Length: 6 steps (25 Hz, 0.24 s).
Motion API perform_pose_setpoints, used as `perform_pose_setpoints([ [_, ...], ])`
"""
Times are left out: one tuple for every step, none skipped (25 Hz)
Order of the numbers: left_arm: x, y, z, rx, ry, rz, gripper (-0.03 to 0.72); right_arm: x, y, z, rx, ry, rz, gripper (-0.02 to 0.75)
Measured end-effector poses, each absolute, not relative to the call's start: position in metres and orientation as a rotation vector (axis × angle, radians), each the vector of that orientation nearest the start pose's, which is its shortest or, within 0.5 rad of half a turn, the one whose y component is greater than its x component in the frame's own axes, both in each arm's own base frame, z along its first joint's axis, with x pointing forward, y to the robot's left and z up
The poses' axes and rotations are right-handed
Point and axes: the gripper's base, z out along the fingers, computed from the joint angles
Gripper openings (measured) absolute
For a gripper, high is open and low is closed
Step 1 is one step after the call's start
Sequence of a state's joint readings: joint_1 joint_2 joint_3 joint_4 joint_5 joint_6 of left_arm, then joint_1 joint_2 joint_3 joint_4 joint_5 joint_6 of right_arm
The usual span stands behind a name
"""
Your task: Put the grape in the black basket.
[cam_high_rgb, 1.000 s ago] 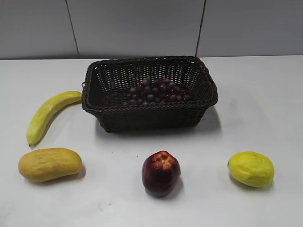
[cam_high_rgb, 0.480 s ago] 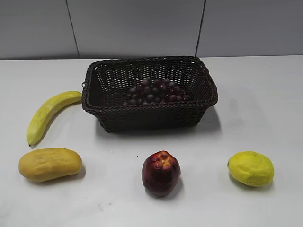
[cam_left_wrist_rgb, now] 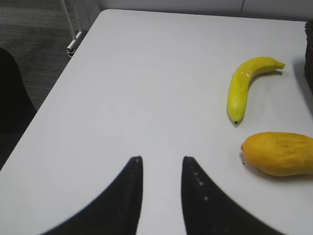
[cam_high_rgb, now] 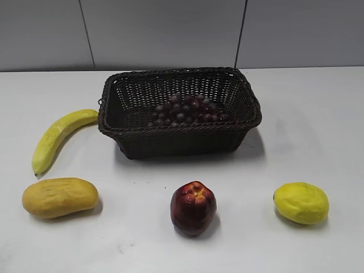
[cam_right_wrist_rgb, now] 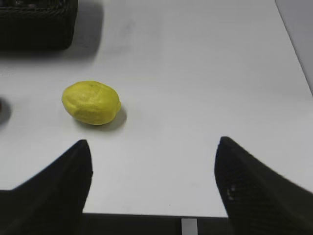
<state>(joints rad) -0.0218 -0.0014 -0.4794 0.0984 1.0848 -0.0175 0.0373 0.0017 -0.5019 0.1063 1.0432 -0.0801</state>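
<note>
The grape (cam_high_rgb: 187, 110), a bunch of small dark purple-red grapes, lies inside the black basket (cam_high_rgb: 179, 134), a large dark woven basket at the back middle of the white table. A corner of the basket also shows in the right wrist view (cam_right_wrist_rgb: 36, 29). Neither gripper shows in the exterior view. My left gripper (cam_left_wrist_rgb: 161, 159) is open and empty over bare table at the left side. My right gripper (cam_right_wrist_rgb: 154, 142) is wide open and empty over the table's front right edge.
A yellow banana (cam_high_rgb: 57, 136) (cam_left_wrist_rgb: 244, 85) and an orange mango (cam_high_rgb: 60, 197) (cam_left_wrist_rgb: 279, 153) lie left of the basket. A dark red apple-like fruit (cam_high_rgb: 193, 207) sits in front of it. A yellow lemon (cam_high_rgb: 301, 202) (cam_right_wrist_rgb: 91, 102) lies at the front right.
</note>
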Motion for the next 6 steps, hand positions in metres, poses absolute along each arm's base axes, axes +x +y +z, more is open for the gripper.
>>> perform_pose_setpoints([
  [-0.0039, 0.008, 0.2699, 0.0, 2.085, 0.095, 0.217, -0.0052, 0.0081, 0.2797, -0.121, 2.015, 0.1, 0.591],
  [-0.0039, 0.008, 0.2699, 0.0, 2.085, 0.095, 0.217, -0.0058, 0.008, 0.2796, -0.121, 2.013, 0.099, 0.591],
  [-0.0039, 0.008, 0.2699, 0.0, 2.085, 0.095, 0.217, -0.0058, 0.008, 0.2796, -0.12, 2.013, 0.099, 0.591],
  [-0.0039, 0.008, 0.2699, 0.0, 2.085, 0.095, 0.217, -0.0058, 0.008, 0.2796, -0.119, 2.013, 0.1, 0.591],
  [-0.0039, 0.008, 0.2699, 0.0, 2.085, 0.095, 0.217, -0.0058, 0.008, 0.2796, -0.119, 2.013, 0.1, 0.591],
  [-0.0039, 0.008, 0.2699, 0.0, 2.085, 0.095, 0.217, -0.0058, 0.008, 0.2796, -0.119, 2.013, 0.1, 0.591],
])
